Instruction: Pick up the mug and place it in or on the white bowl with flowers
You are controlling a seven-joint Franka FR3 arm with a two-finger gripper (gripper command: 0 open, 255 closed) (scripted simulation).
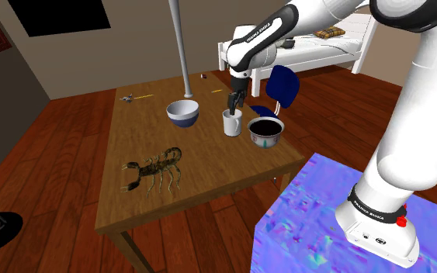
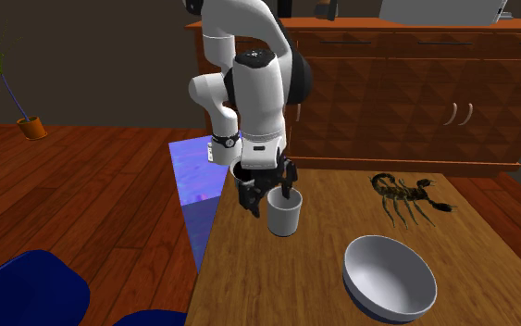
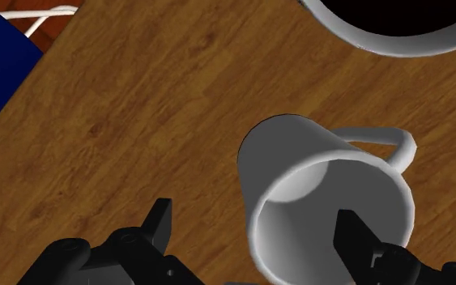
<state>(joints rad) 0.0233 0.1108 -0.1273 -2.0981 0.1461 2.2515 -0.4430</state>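
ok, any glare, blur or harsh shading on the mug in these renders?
Shoulder view: flat, even light, no glare on the mug. Second exterior view: dimmer with a dark backdrop, but the mug reads clearly. Wrist view: the mug's inside is shaded grey with one paler patch, edges crisp, no blur.
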